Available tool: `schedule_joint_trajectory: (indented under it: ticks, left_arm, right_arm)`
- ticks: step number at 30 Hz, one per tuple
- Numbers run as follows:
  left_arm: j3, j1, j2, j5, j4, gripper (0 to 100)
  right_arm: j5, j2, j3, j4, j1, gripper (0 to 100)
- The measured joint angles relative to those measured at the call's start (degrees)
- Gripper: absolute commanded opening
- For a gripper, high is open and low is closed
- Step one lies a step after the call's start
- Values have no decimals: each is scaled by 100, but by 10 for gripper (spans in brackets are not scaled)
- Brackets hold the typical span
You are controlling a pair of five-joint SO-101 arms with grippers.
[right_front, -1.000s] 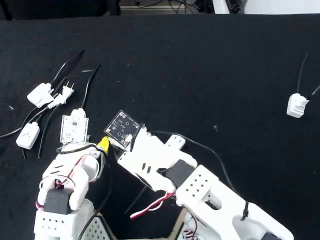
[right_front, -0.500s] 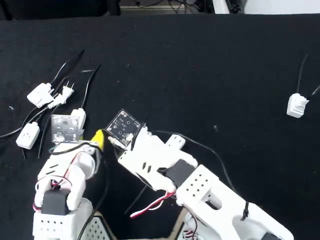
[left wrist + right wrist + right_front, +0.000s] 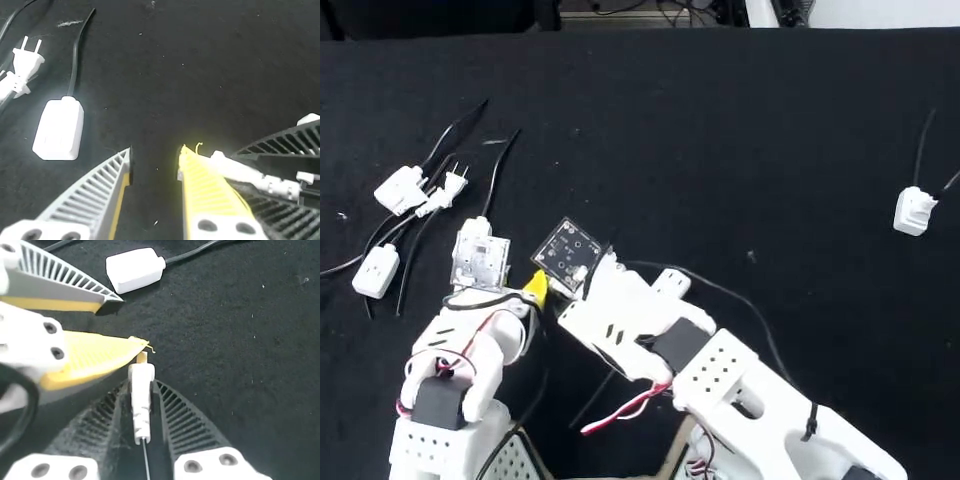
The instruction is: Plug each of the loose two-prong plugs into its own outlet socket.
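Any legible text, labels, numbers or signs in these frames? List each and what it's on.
No text can be read.
Black circuit board on the right arm's wrist: pale specks, too small to read.
Pale board on the left arm's wrist: no marks to be made out.
Outlet socket, loose plug, held plug: plain white, no print visible.

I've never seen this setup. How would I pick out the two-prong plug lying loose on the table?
On the black table, look on the side of the left arm, where white pieces lie among black cords. The loose plug is the small slim one there. Two bare metal prongs stick out of it, while the sockets beside it are plain blocks.
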State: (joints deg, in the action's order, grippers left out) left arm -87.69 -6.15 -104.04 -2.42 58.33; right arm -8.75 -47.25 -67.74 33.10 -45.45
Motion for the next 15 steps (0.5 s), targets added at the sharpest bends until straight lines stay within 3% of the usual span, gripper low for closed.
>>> schedule_joint_trajectory:
  ticks: [9,15]
  left_arm:
    - [0,659,35,0,141,170]
    - [0,659,35,0,229,170]
  right_arm:
    - [-571,79,1389,2031,1749,11]
    - [-1108,1503,3095,3991,2374,11]
